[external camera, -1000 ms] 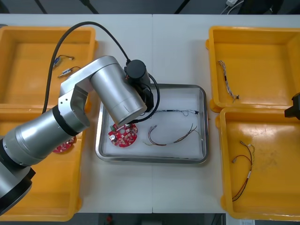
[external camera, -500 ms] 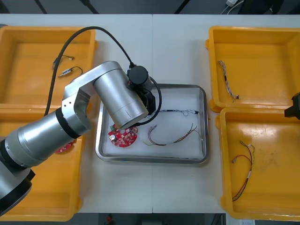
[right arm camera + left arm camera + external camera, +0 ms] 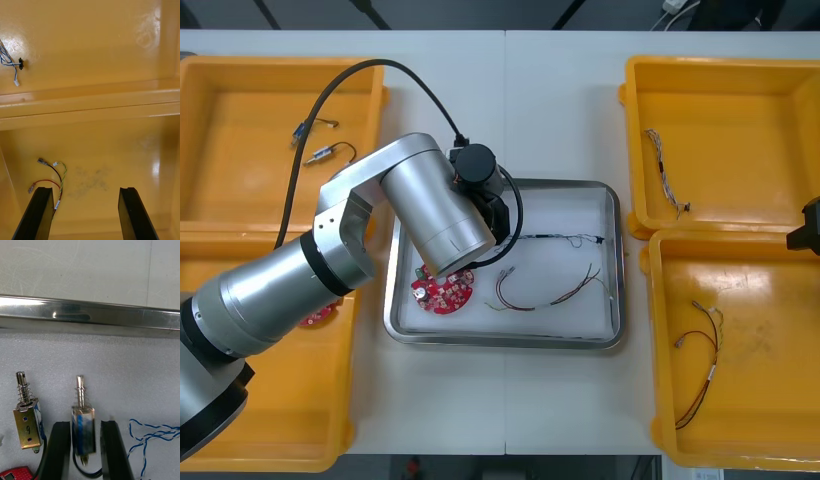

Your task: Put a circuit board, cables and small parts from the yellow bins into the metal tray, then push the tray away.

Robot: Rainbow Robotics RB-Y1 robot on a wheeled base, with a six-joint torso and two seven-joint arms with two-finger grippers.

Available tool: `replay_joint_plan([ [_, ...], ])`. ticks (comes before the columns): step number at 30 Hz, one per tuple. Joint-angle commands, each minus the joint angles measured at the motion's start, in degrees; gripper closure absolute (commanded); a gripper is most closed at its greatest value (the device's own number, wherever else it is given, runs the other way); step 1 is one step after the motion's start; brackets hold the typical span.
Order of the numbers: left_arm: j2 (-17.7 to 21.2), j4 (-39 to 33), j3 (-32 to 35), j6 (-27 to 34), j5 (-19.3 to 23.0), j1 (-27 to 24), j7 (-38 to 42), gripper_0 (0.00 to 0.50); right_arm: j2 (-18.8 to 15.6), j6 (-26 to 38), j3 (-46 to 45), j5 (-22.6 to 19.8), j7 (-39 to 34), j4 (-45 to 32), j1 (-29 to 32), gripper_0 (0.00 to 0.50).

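My left gripper point(image 3: 85, 423) is low over the white inside of the metal tray point(image 3: 612, 205), near its far left rim, open around a small metal part point(image 3: 83, 429) that stands between its fingers. A second small metal part point(image 3: 27, 420) lies beside the left finger point(image 3: 56, 450). A twisted blue and white cable point(image 3: 150, 431) lies on the other side. In the front view the left arm point(image 3: 430, 210) covers that corner of the tray. A round red circuit board point(image 3: 445, 290) and a red and yellow cable point(image 3: 545, 290) lie in the tray. My right gripper point(image 3: 86, 191) hangs open over the near right bin.
Two small metal parts point(image 3: 320, 150) lie in the far left yellow bin point(image 3: 240, 200). A red circuit board point(image 3: 310, 315) shows in the near left bin point(image 3: 260, 420). The far right bin point(image 3: 750, 200) holds a blue and white cable point(image 3: 665, 175); the near right bin point(image 3: 760, 420) a red and yellow cable point(image 3: 700, 370).
The left arm has shifted slightly right and nearer over the tray's left part, uncovering more of the far left bin. The right arm has not moved.
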Motion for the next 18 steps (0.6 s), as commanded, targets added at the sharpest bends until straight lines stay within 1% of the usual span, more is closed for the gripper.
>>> replay_joint_plan([
  [1,-1.46,-0.61,-0.93,-0.56,-0.69,-2.58,3.44,0.167,0.64,0.21,-2.33,0.02,-1.35,-1.89,0.49,0.000],
  [2,-1.46,-0.61,-0.93,-0.56,-0.69,-2.58,3.44,0.153,0.55,0.21,-2.42,0.02,-1.26,-1.89,0.49,0.000],
  [7,-1.46,-0.61,-0.93,-0.56,-0.69,-2.58,3.44,0.118,0.55,0.21,-2.77,-0.07,-1.44,-2.24,0.49,0.000],
  [9,-1.46,-0.61,-0.93,-0.56,-0.69,-2.58,3.44,0.090,0.55,0.21,-2.94,-0.16,-1.35,-2.32,0.49,0.000],
  [10,-1.46,-0.61,-0.93,-0.56,-0.69,-2.58,3.44,0.067,0.55,0.21,-3.03,-0.16,-1.35,-2.32,0.49,0.000],
  [12,-1.46,-0.61,-0.93,-0.56,-0.69,-2.58,3.44,0.041,0.55,0.21,-3.03,-0.16,-1.35,-2.24,0.49,0.000],
  [13,-1.46,-0.61,-0.93,-0.56,-0.69,-2.58,3.44,0.013,0.64,0.21,-3.03,-0.33,-1.26,-2.24,0.49,0.000],
  [14,-1.46,-0.61,-0.93,-0.56,-0.69,-2.58,3.44,0.000,0.55,0.21,-3.03,-0.42,-1.35,-2.32,0.49,0.000],
  [18,-1.46,-0.61,-0.93,-0.56,-0.69,-2.58,3.44,0.000,0.55,0.21,-3.03,-0.60,-1.26,-2.32,0.49,0.000],
])
